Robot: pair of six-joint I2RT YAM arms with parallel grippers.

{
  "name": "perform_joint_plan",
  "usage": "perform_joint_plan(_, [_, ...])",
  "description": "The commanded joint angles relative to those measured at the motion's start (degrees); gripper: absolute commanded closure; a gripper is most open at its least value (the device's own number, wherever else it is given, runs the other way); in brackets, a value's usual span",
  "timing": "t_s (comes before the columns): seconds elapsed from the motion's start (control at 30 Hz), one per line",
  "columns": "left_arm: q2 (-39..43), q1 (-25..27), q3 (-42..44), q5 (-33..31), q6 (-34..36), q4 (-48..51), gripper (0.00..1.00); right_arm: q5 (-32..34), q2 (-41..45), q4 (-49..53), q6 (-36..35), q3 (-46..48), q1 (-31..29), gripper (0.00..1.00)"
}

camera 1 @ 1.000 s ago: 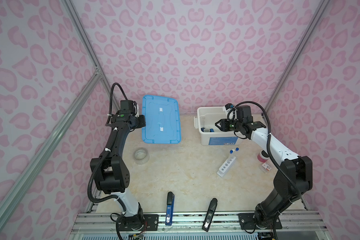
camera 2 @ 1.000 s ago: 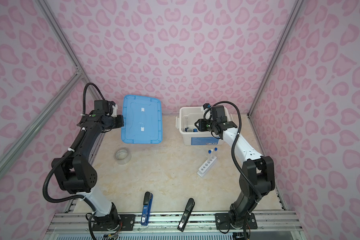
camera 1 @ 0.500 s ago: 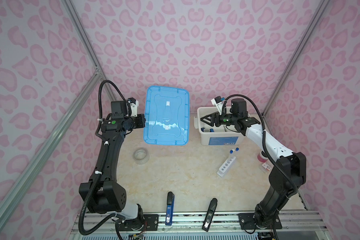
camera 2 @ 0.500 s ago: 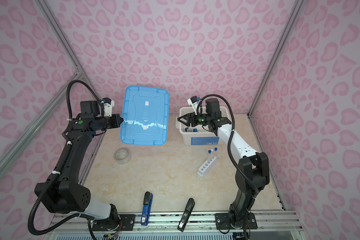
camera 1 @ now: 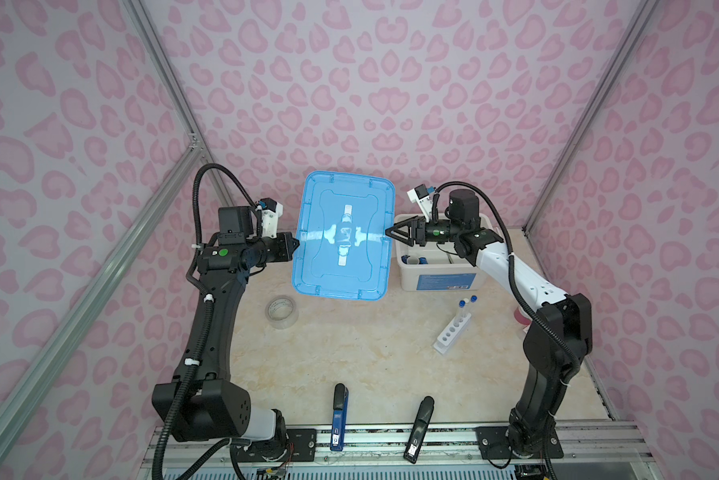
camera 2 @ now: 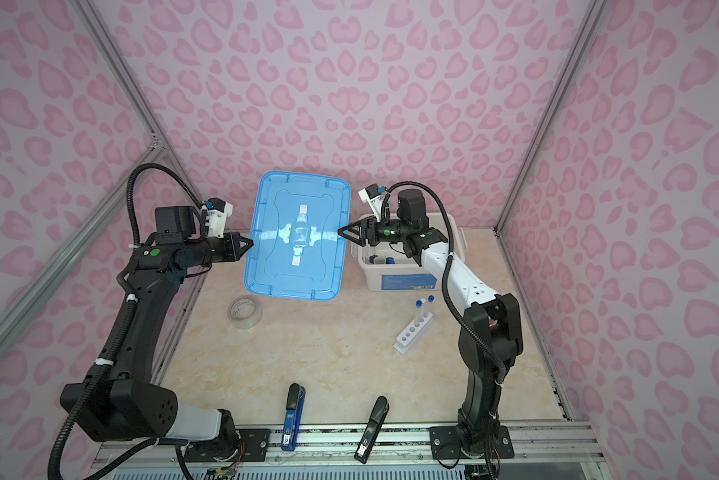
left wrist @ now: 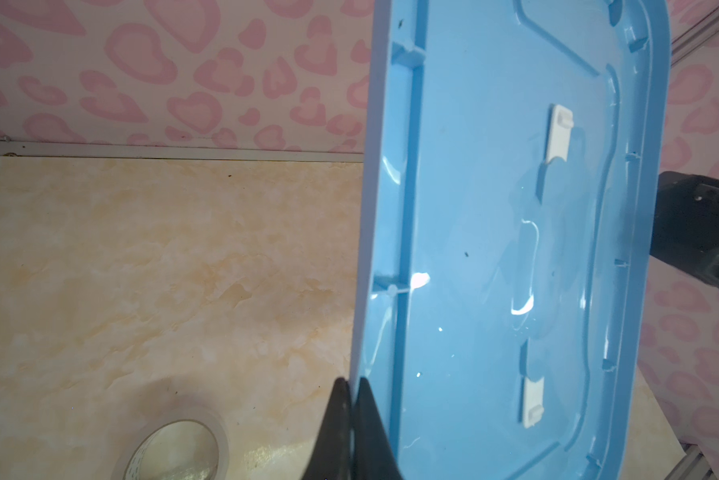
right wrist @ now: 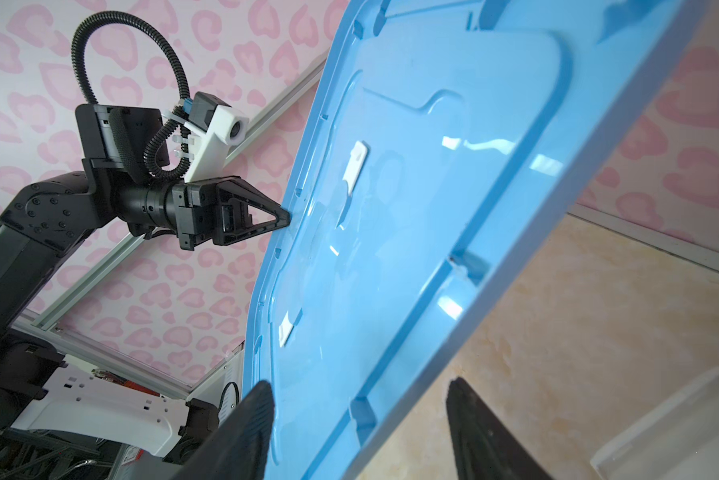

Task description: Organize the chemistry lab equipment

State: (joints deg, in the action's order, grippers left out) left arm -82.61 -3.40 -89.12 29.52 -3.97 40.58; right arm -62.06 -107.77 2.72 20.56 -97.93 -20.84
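A blue lid (camera 1: 343,237) (camera 2: 297,237) hangs in the air, tilted up on edge. My left gripper (camera 1: 294,245) (left wrist: 353,384) is shut on its left rim. My right gripper (camera 1: 389,232) (right wrist: 358,384) is open, with its fingers on either side of the lid's right rim and not touching it. Beneath the right gripper stands a white bin (camera 1: 441,282) (camera 2: 407,282) holding white and blue items (camera 1: 417,260). In front of the bin a white holed rack (camera 1: 452,332) (camera 2: 414,334) holds capped test tubes (camera 1: 461,309) upright.
A clear tape roll (camera 1: 282,311) (left wrist: 175,453) lies on the table under the lid's left side. A blue stapler-like tool (camera 1: 340,415) and a black one (camera 1: 419,424) lie at the front edge. Something pink (camera 1: 522,318) sits partly hidden behind my right arm.
The left gripper has lifted the blue lid off the table and tipped it up. The right gripper has opened and moved from over the bin to the lid's right rim.
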Motion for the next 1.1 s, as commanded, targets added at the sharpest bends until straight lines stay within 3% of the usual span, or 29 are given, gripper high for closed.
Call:
perform_joint_plan(0.0, [0.8,0.2,0.2,2.8,0.1,-1.6,0.96,-1.1,-1.1,-1.5,0.5,-0.4,-0.7,0.34])
perform_joint_plan(0.2, [0.2,1.5,0.7,2.9,-0.3,-2.8,0.96,-1.6,-2.1,-5.7,3.8,-0.4,-1.8,0.37])
perform_joint_plan(0.63, [-2.4,3.4,0.5,1.1,-0.9,-5.0,0.96,-0.7,-2.4,-14.6,11.2,2.5,-2.6,0.70])
perform_joint_plan(0.93, [-3.9,3.9,0.0,0.3,-2.3,-6.4,0.84,3.4,-1.5,-14.0,11.8,2.8,-2.6,0.86])
perform_joint_plan(1.07, [-4.2,4.1,-0.8,-0.3,-2.7,-6.3,0.71,6.1,-0.7,-11.4,10.1,2.3,-2.6,0.88])
